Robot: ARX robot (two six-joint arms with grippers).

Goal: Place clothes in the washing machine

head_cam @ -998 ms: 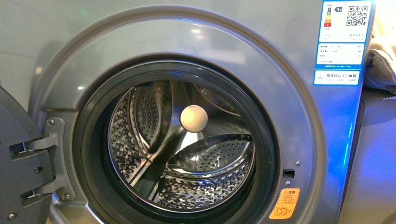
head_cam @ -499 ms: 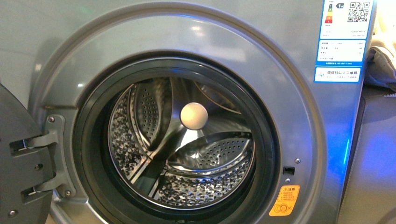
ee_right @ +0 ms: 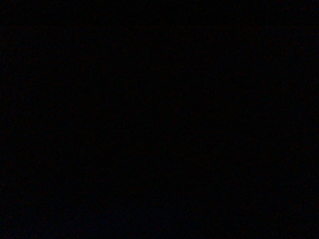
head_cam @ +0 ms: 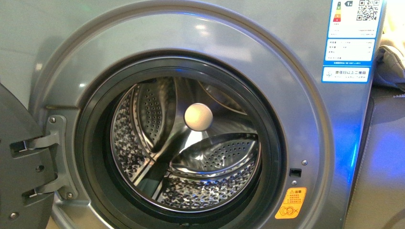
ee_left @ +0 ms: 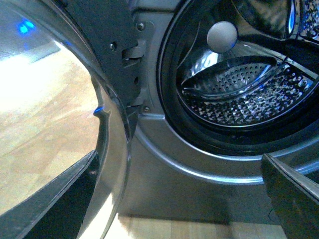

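Observation:
The washing machine (head_cam: 305, 109) fills the front view, silver-grey, with its porthole open. Inside the black rubber gasket (head_cam: 90, 143) the perforated steel drum (head_cam: 210, 162) holds no garment, only a pale round hub (head_cam: 198, 117) at its back. The dark grey door (head_cam: 19, 162) hangs open at the left on its hinge. The dark blue clothes are not in view. My left gripper (ee_left: 174, 209) is open and empty, low in front of the machine (ee_left: 189, 164), below the porthole and beside the door (ee_left: 112, 45). Two dark fingers show. The right wrist view is dark.
A blue-white energy label (head_cam: 353, 38) and an orange warning sticker (head_cam: 291, 203) are on the machine's right front. A grey-beige quilted bundle (head_cam: 392, 59) lies on a dark surface to the right of the machine. Pale wooden floor (ee_left: 40, 114) shows beyond the door.
The front view has shifted slightly, so the machine sits a little higher in the picture. Nothing else has moved.

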